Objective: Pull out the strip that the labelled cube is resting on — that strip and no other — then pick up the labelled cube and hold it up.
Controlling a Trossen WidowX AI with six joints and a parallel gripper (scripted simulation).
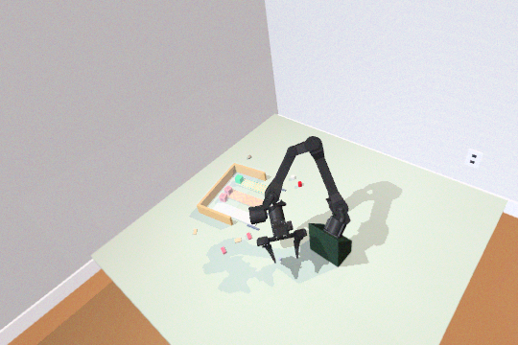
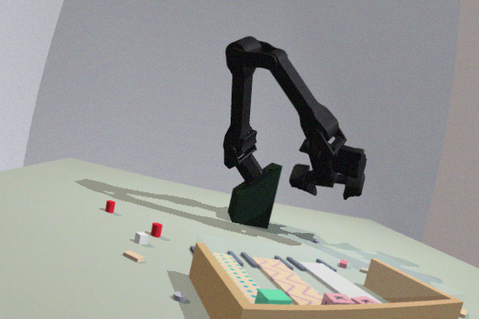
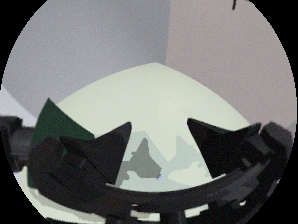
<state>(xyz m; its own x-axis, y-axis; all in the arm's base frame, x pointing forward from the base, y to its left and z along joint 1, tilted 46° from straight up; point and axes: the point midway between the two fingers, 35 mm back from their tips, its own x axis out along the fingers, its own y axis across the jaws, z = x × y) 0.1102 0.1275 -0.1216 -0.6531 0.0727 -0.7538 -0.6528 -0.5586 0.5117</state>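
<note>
A wood-walled tray [image 1: 217,185] [image 2: 410,280] holds a dotted strip [image 1: 253,187] [image 2: 234,269], a zigzag strip [image 1: 246,196] [image 2: 288,278] and a white strip [image 1: 237,214] [image 2: 334,279]. A green cube [image 1: 239,179] [image 2: 273,297] is at the dotted strip's walled end. One pink cube [image 1: 228,190] and another pink cube [image 1: 223,197] stand close together near the walled ends of the zigzag and white strips. Dark marks show on both in the exterior view; I cannot read them or tell exactly what each rests on. My gripper [image 1: 286,260] [image 2: 331,196] [image 3: 159,123] is open and empty, above the table, away from the tray.
Dark bars lie at the tray's open side. A red cylinder [image 1: 299,184] [image 2: 156,229], another red cylinder [image 2: 110,206] and a white cube [image 2: 141,237] are on one side. Small pink and tan blocks lie between tray and gripper. The green base block [image 1: 326,243] [image 2: 255,203] is beside the gripper.
</note>
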